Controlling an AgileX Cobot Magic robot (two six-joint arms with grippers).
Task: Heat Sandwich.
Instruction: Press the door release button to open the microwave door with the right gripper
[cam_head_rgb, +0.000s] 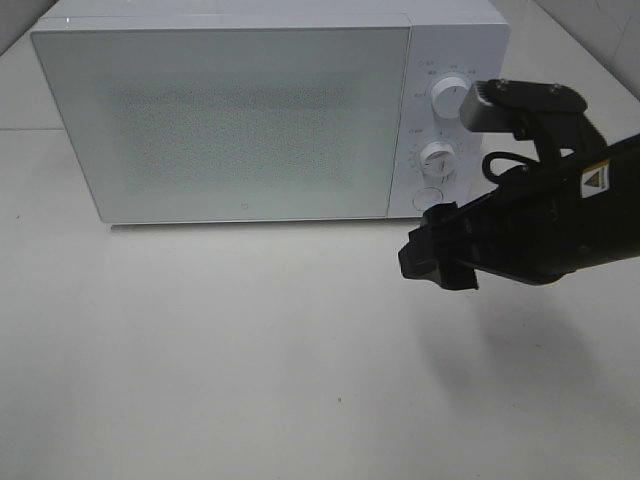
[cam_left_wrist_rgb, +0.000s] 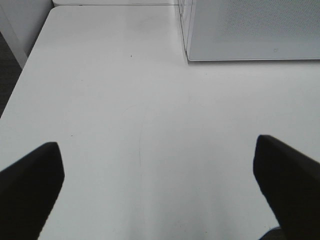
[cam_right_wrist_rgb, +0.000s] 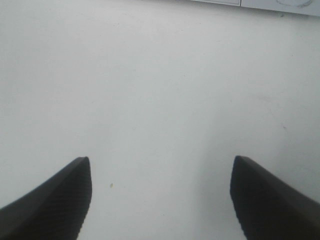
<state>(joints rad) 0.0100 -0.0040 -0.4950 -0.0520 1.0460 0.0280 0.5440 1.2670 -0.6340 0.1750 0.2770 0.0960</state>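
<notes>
My left gripper (cam_left_wrist_rgb: 156, 147) hovers over the white counter (cam_left_wrist_rgb: 125, 100), jaws spread wide, nothing in them. Ahead, the white microwave (cam_head_rgb: 230, 120) sits with its door shut. The sandwich I can't see, so where it is I can't tell. Over in front of the lower knob (cam_head_rgb: 438, 157), my right gripper (cam_head_rgb: 437, 260) hangs above the counter, jaws well apart, gripping nothing.

White microwave (cam_head_rgb: 230, 120), door shut, stands on white table (cam_head_rgb: 250, 380).
</notes>
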